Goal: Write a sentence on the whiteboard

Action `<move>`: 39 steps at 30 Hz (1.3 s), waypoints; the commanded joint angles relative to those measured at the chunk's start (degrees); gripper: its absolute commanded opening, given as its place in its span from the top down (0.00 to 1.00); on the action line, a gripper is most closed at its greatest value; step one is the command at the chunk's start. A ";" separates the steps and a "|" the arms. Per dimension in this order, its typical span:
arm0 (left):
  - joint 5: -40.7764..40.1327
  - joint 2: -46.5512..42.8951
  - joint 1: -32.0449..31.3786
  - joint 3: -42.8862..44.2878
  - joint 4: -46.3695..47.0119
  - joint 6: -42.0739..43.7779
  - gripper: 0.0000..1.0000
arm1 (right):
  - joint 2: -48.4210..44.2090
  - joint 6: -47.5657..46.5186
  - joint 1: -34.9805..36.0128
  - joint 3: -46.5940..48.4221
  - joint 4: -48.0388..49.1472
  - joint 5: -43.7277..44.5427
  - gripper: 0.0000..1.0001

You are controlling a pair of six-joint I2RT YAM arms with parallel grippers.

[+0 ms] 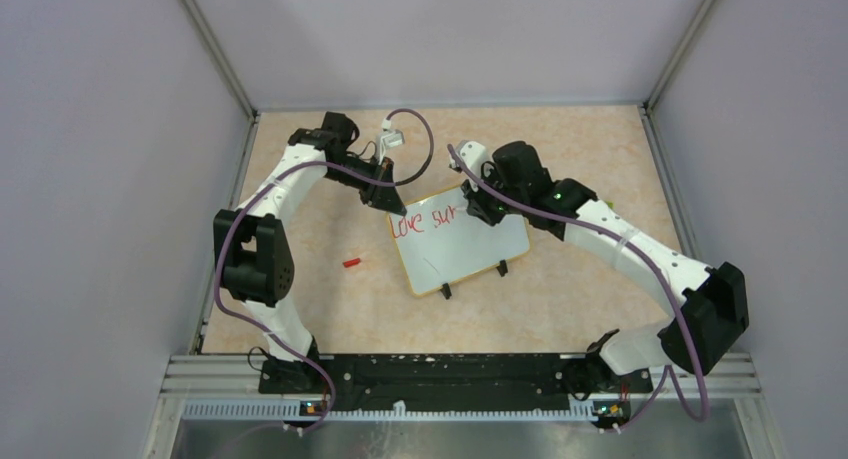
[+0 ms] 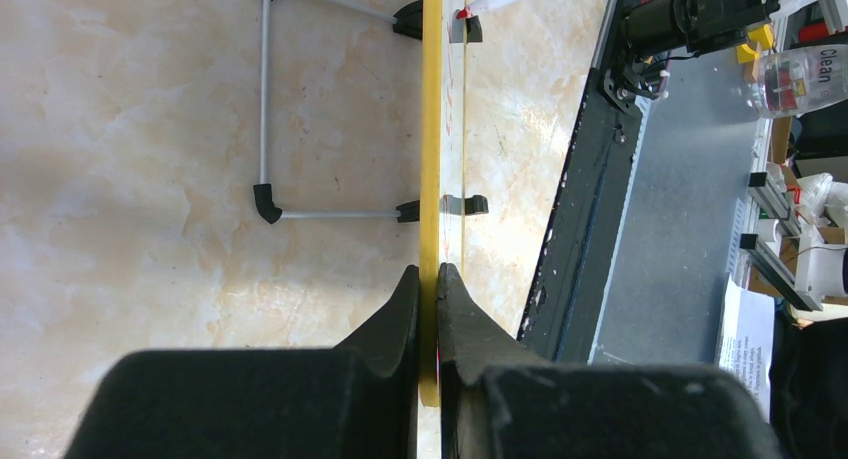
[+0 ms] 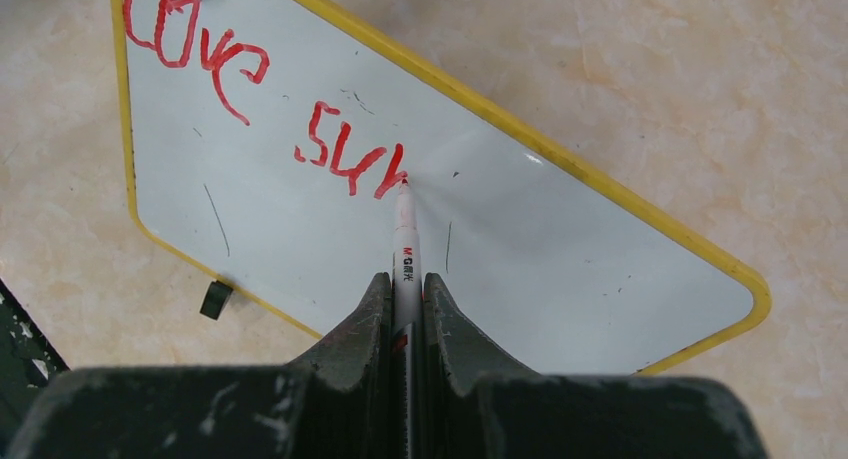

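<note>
The whiteboard [image 1: 470, 257] lies tilted mid-table, white with a yellow rim [image 2: 431, 129]. The sentence [image 1: 425, 222] is in red and reads "Love sur" [image 3: 330, 149]. My left gripper [image 1: 392, 201] is shut on the board's rim at its far left corner, one finger on each side of the yellow edge [image 2: 429, 271]. My right gripper [image 1: 478, 207] is shut on a white marker [image 3: 405, 234]. The marker's red tip touches the board at the end of "sur". In the right wrist view the marker runs straight out between that gripper's [image 3: 405, 279] fingers.
A small red marker cap [image 1: 351, 262] lies on the table left of the board. Two black clip feet [image 1: 446, 291] stick out from the board's near edge. A wire stand [image 2: 265, 99] sits behind the board. A black and metal rail [image 1: 450, 379] runs along the near edge.
</note>
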 commanded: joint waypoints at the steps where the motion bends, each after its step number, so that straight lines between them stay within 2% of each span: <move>1: -2.36 -0.37 -1.35 -1.49 1.36 1.16 1.00 | -0.62 -0.48 -0.64 3.11 2.10 -0.06 1.00; 18: -2.50 -0.48 -1.31 -1.62 1.45 1.22 1.00 | 0.43 -1.57 -0.64 1.07 2.96 3.53 1.00; 31: -2.62 -0.57 -1.31 -1.50 1.24 1.32 1.00 | -2.11 -0.73 -0.55 -3.72 1.80 0.81 1.00; 39: -2.54 -0.57 -1.31 -1.54 1.34 1.23 1.00 | -1.40 -0.48 -0.46 -2.16 2.29 0.39 1.00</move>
